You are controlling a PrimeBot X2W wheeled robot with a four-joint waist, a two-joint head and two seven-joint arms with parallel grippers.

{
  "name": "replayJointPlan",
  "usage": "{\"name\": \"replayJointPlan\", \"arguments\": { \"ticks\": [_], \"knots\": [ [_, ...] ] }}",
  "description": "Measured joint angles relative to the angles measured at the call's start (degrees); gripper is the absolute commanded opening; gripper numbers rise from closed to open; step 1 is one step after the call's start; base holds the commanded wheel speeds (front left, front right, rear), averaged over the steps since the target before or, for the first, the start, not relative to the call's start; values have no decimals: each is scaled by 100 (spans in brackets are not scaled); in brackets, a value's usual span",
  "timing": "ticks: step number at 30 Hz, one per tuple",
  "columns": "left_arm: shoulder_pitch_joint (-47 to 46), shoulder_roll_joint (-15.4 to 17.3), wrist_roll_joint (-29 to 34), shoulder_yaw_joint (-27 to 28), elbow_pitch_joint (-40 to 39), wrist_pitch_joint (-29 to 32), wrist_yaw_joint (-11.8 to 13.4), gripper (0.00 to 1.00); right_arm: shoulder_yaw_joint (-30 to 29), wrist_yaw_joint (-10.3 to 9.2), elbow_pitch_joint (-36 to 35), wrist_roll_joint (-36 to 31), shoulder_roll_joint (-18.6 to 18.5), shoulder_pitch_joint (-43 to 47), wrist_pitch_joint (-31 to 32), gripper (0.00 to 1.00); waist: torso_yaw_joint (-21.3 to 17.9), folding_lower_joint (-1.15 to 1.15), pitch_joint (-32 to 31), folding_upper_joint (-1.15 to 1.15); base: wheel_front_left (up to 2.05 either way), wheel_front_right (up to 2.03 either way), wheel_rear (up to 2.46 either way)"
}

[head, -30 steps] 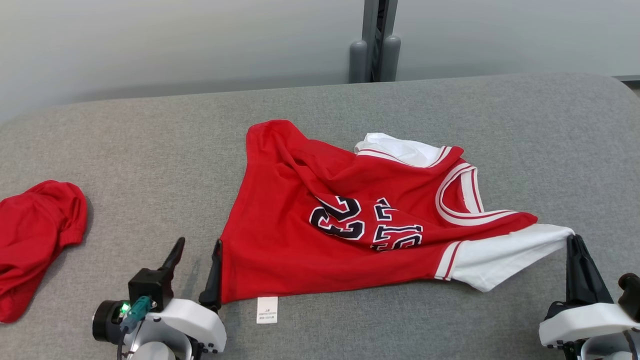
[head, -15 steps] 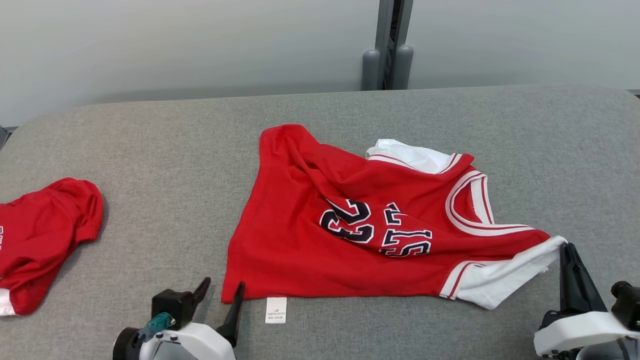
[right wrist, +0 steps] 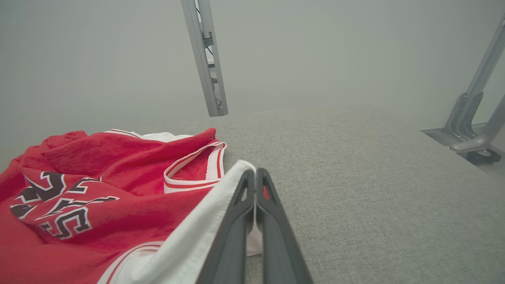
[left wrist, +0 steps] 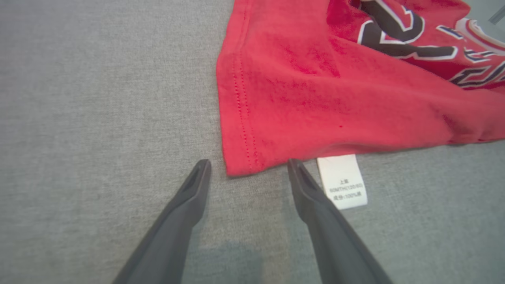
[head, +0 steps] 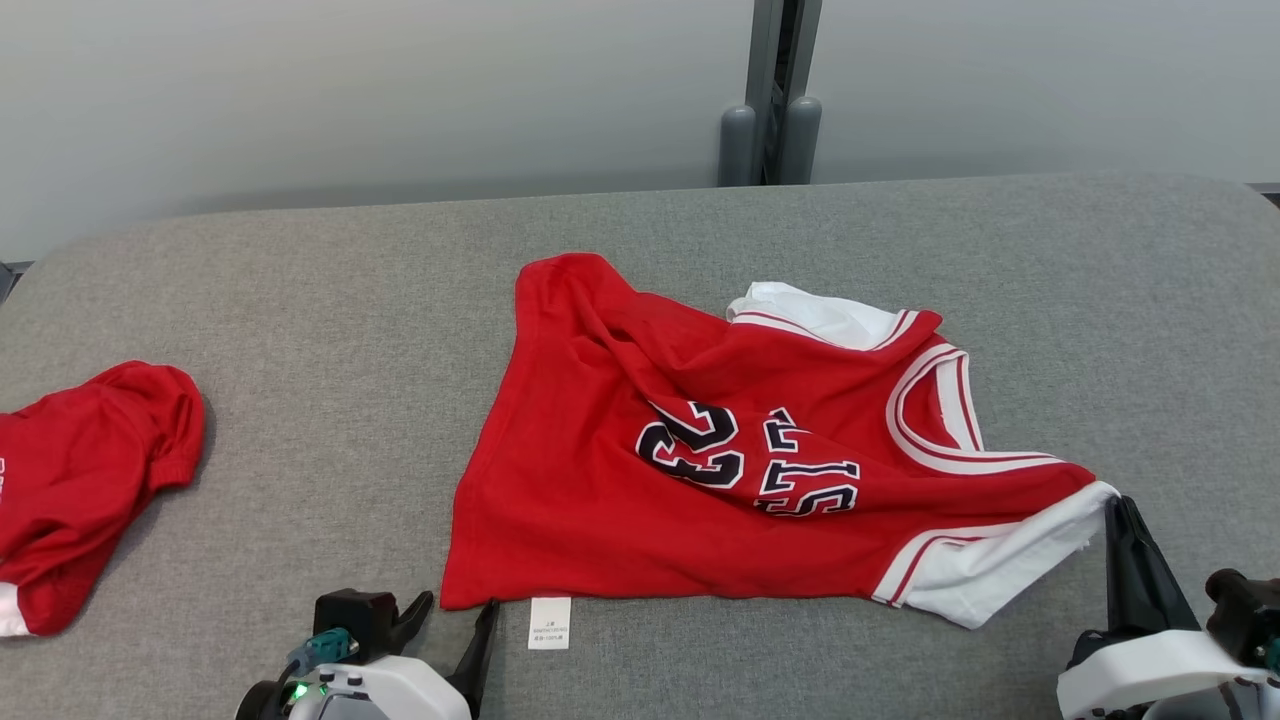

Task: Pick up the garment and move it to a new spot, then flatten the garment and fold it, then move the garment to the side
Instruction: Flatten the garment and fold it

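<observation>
While clenched, grips with the right gripper (head: 1118, 502) the very tip of the white sleeve (head: 990, 572) of the garment (head: 640, 500), low at the right of the head view. From the right wrist: right gripper (right wrist: 255, 171) with fingers pressed flat together, white hem nipped between them near the tips, a speck of red showing through one finger's slot. Draws the white sleeve (right wrist: 185, 244) out to a point at the fingers.

Keeps nothing in the left gripper (head: 458, 603): released, fingers spread wide, low and left of centre in the head view. From the left wrist: left gripper (left wrist: 247, 162) straddling the red hem corner of the garment (left wrist: 315, 98), one fingertip on either side, right at the cloth's edge; cannot tell whether touching. One finger just beside the white care label (left wrist: 342, 181) poking out from under the hem.

Lies rumpled mid-way across the grey padded surface (head: 300, 300), as a red jersey with dark lettering and a white-striped neck, hem toward the left, collar toward the right, far side bunched in folds. Has a second red garment (head: 90, 470) heaped well apart at the left edge, and a grey post (head: 770, 100) behind the far edge.
</observation>
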Motion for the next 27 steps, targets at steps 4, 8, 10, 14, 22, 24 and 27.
{"name": "replayJointPlan", "arguments": {
  "ticks": [4,8,10,14,22,24,27],
  "knots": [
    [3,-20,-65,-4,-96,48,15,100,59,0,21,-25,0,-1,0,0,-7,0,-12,0,0,0,0],
    [5,-24,-99,-11,-112,54,46,100,83,0,27,-43,0,-5,0,0,-18,0,-3,0,0,0,0],
    [5,-36,-108,-25,-114,54,53,100,87,0,26,-47,0,-10,0,0,-19,0,7,0,0,0,0],
    [-15,-57,-118,-65,-87,-1,75,100,79,0,26,-53,-1,-28,0,0,-11,0,33,0,0,0,0],
    [-151,-107,-254,-102,60,-88,88,94,94,0,46,-99,0,-70,0,0,-25,0,83,0,0,0,0],
    [-153,-112,-277,-98,101,-122,88,31,90,0,49,-100,0,-82,0,0,-28,0,93,0,0,0,0],
    [-180,-113,-300,-94,146,-163,88,0,81,0,52,-109,0,-94,0,0,-21,0,94,0,0,0,0]
  ]
}}
